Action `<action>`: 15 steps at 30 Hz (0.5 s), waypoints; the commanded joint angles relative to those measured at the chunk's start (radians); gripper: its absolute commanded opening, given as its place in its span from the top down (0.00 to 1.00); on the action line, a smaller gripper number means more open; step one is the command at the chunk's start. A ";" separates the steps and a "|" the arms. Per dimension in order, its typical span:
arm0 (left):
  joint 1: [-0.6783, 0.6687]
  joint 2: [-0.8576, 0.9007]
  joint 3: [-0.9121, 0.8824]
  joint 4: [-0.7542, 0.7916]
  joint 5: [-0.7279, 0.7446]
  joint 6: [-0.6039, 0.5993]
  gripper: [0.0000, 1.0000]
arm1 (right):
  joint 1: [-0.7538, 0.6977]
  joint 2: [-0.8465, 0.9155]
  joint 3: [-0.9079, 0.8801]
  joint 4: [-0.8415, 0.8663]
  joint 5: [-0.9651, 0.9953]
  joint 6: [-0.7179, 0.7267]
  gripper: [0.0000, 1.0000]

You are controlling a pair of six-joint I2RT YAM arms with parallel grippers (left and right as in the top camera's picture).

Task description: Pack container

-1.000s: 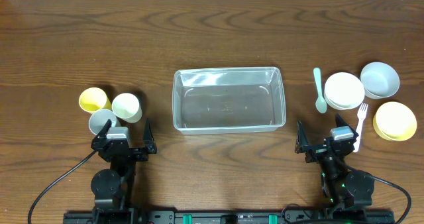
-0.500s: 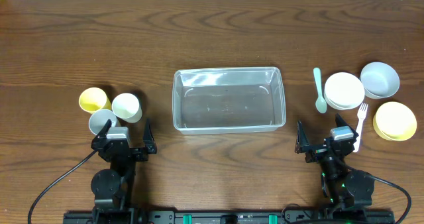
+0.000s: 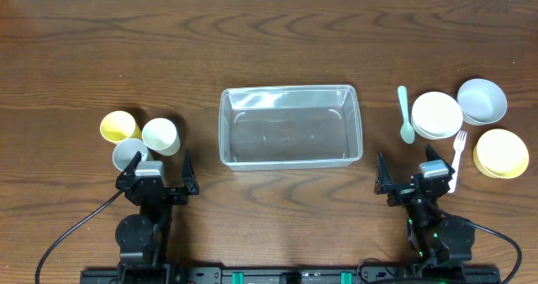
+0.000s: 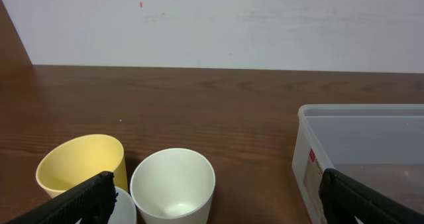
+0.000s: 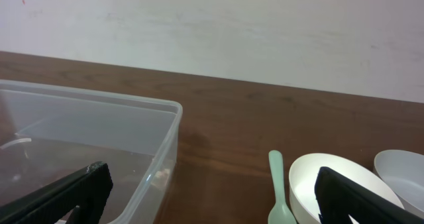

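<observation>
The clear rectangular container (image 3: pixel 290 126) sits empty at the table's middle; it also shows in the left wrist view (image 4: pixel 371 154) and the right wrist view (image 5: pixel 99 138). At the left stand a yellow cup (image 3: pixel 119 126), a white cup (image 3: pixel 160 135) and a grey cup (image 3: pixel 129 155). At the right lie a green spoon (image 3: pixel 405 114), a white bowl (image 3: pixel 436 114), a grey bowl (image 3: pixel 482 101), a yellow bowl (image 3: pixel 501 153) and a white fork (image 3: pixel 458 154). My left gripper (image 3: pixel 157 175) is open and empty near the cups. My right gripper (image 3: pixel 410 176) is open and empty near the fork.
The wooden table (image 3: pixel 269 49) stretches behind the container to a white wall (image 4: pixel 212 25). The arm bases stand along the front edge.
</observation>
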 commanded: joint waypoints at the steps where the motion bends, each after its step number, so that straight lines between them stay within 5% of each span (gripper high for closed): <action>1: 0.005 -0.005 -0.031 -0.011 -0.004 0.014 0.02 | -0.010 -0.006 -0.002 -0.004 -0.007 0.014 0.01; 15: 0.027 -0.004 -0.031 -0.011 -0.004 0.014 0.02 | -0.010 -0.006 -0.002 -0.004 -0.007 0.014 0.01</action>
